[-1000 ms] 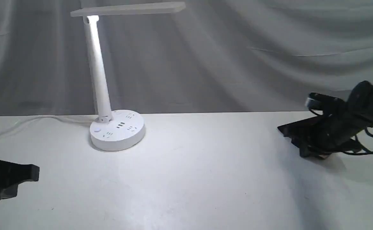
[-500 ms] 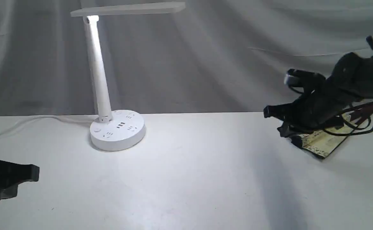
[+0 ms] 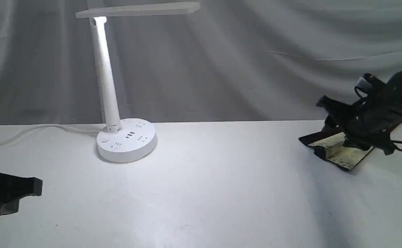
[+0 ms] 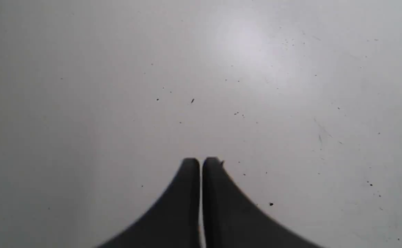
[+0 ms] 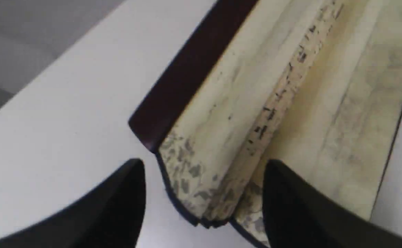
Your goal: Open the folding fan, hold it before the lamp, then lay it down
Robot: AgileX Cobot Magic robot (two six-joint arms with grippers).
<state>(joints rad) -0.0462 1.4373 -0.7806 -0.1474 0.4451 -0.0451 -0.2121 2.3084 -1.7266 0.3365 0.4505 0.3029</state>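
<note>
— While the folding fan (image 3: pixel 337 151) lies only part-spread at the right of the table (image 3: pixel 221 193), how far along are we?
— Barely begun, I judge. The right gripper (image 5: pixel 204 164) gapes astride its leaf, and the left gripper (image 4: pixel 201 160) is pinched together, empty. Full opening, showing before the lamp (image 3: pixel 106 79), and laying down all remain.
</note>
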